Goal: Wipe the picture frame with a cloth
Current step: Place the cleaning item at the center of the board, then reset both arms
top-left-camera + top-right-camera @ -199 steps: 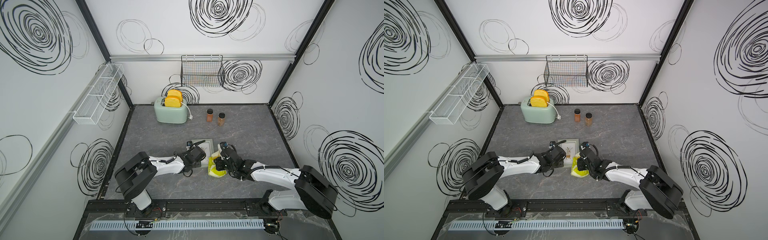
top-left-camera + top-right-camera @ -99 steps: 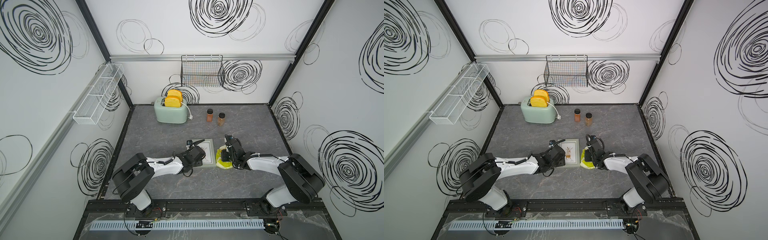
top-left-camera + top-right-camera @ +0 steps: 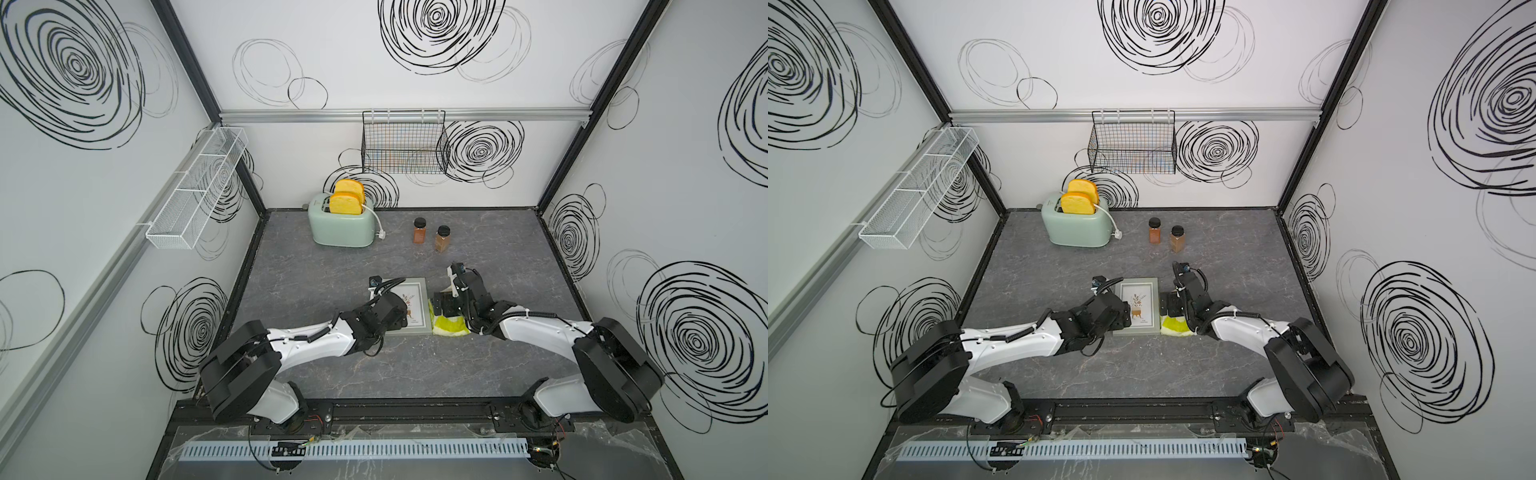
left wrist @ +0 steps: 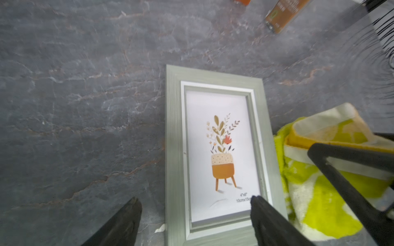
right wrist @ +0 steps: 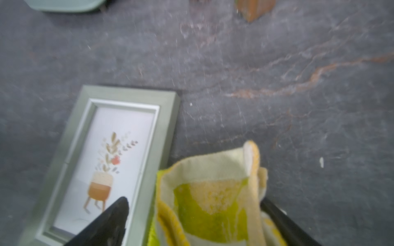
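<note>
The picture frame [image 3: 1138,306] lies flat on the dark table [image 3: 1233,257], face up, its long side running away from the robot toward the back wall. The left gripper [image 4: 195,209] sits low over the near end of the frame with its jaws spread wide, one finger out over bare table and the other over the near corner of the glass; it has hold of nothing that I can see. The cloth [image 3: 449,325] is bunched in a heap just beside the frame's right long edge, touching or nearly touching it. The right gripper [image 5: 193,215] hangs right above that heap, jaws wide apart with the cloth lying loose between them, not pinched. So the cloth is directly under the right gripper and the frame just to that gripper's left. To my eye the right arm has just let go of the cloth beside the frame, the wiping being over.
</note>
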